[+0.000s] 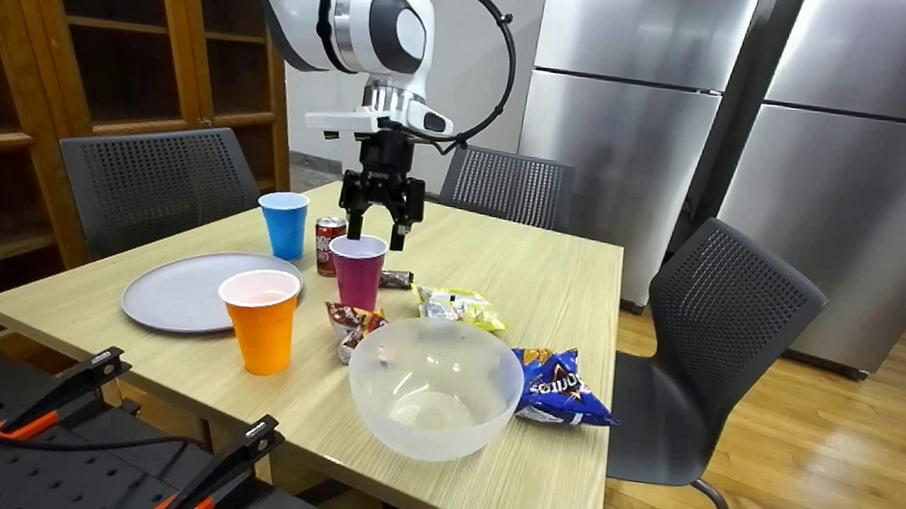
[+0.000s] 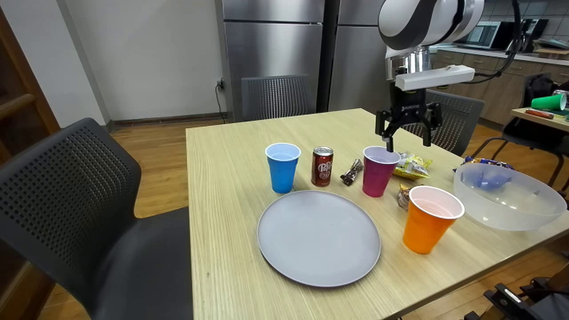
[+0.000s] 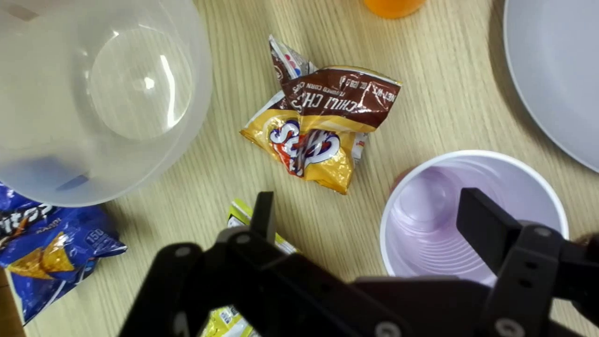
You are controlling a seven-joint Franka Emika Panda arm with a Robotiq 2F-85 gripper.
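black gripper (image 2: 408, 143), magenta cup (image 2: 376, 180), blue cup (image 2: 282, 175), orange cup (image 2: 424, 231), grey plate (image 2: 319, 240), pale wood-grained table (image 2: 222, 249)

I see a purple cup (image 2: 378, 180) with a white rim. It stands upright on the table (image 2: 222, 178), open side up, near the brown chip bag (image 3: 323, 124).

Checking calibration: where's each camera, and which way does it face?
An exterior view: raised, near the bowl, facing across the table to the fridges; arm and claw show.
An exterior view: raised, near the plate, also facing the fridges; arm and claw show.
Wrist view: on the arm, facing down at the purple cup; the claw's fingers show.
Both exterior views share the can and blue cup.
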